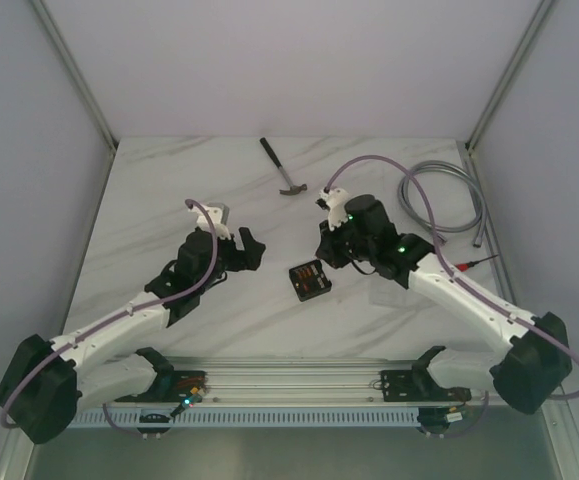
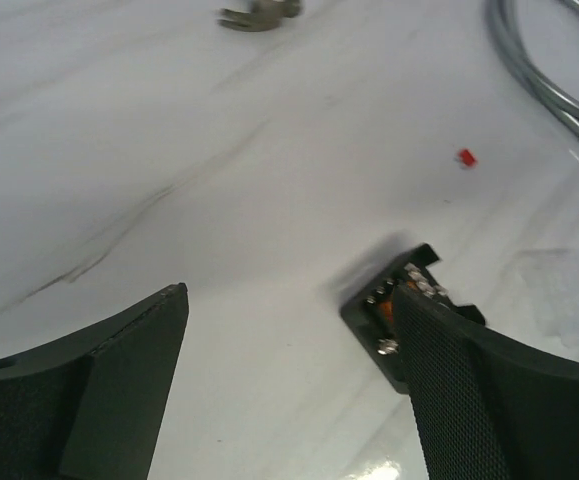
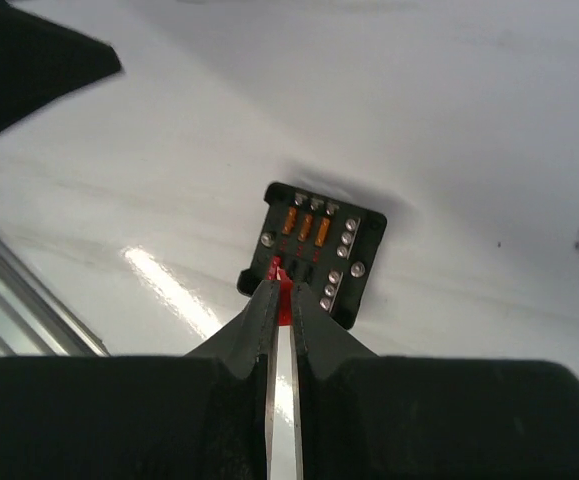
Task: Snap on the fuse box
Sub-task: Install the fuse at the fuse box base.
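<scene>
1. White marbled table carries the fuse box, lying open side up between my two arms.
2. My left gripper is spread wide and empty, near the box.
3. My right gripper pinches a small red fuse over the box's near edge.

Table looked like glossy white marble, fuse box was matt black plastic with shiny metal screws, red fuse looked plastic.
</scene>
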You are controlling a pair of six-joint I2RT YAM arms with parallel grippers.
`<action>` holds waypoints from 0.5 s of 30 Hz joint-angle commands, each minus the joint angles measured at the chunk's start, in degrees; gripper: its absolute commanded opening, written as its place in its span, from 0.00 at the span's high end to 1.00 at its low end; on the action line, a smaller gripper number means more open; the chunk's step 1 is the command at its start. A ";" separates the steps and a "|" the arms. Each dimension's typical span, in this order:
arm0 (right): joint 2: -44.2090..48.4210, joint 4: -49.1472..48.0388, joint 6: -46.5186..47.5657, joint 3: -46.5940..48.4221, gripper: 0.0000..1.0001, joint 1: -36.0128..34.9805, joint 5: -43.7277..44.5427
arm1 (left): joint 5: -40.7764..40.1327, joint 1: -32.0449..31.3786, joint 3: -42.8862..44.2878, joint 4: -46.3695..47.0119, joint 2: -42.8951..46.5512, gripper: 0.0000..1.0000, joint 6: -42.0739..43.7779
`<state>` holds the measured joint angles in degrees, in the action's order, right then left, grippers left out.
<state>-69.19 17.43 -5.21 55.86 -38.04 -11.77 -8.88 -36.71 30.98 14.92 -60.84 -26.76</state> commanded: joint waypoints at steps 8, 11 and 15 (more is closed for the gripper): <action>-10.71 7.44 -11.74 3.92 1.00 -9.71 18.74 | -8.35 5.15 -1.71 -3.11 -2.28 0.00 -3.42; -13.86 8.41 -13.30 4.97 1.00 -11.57 20.67 | -8.71 5.70 -1.78 -3.68 -2.48 0.00 -3.72; -17.08 9.11 -15.36 5.87 1.00 -12.72 23.10 | -9.40 5.95 -1.73 -4.34 -2.15 0.00 -3.84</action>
<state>-84.05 24.47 -17.02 59.16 -49.80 6.37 -16.49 -31.27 29.80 12.05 -63.07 -29.98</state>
